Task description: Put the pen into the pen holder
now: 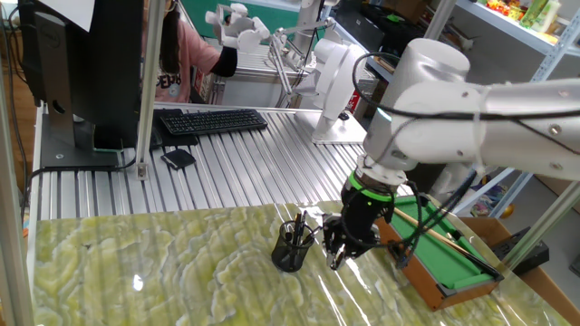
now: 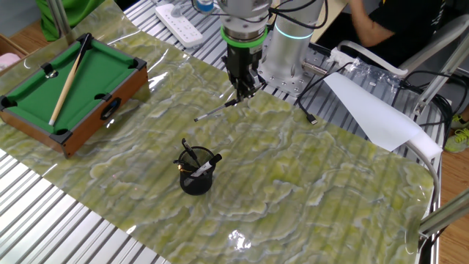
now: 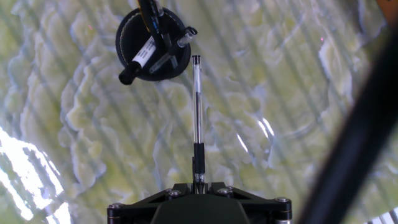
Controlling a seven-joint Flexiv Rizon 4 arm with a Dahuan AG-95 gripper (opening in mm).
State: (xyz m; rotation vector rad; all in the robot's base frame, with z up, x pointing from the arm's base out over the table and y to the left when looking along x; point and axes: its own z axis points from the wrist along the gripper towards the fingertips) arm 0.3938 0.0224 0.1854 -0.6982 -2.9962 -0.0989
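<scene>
The gripper (image 2: 242,92) pinches one end of the pen (image 2: 217,110), jaws drawn narrow around it, and the pen juts out clear of the mat (image 2: 308,176), its free end pointing toward the holder (image 2: 196,178). The holder stands on the mat close by, with at least three pens (image 3: 142,48) already leaning in it. Off to the side sits one toy pool table (image 2: 69,92) with a single cue (image 2: 67,82) across its felt. Only the hand view shows the held pen's tip just beside the holder's rim. A keyboard (image 1: 211,119) appears in one fixed view alone.
</scene>
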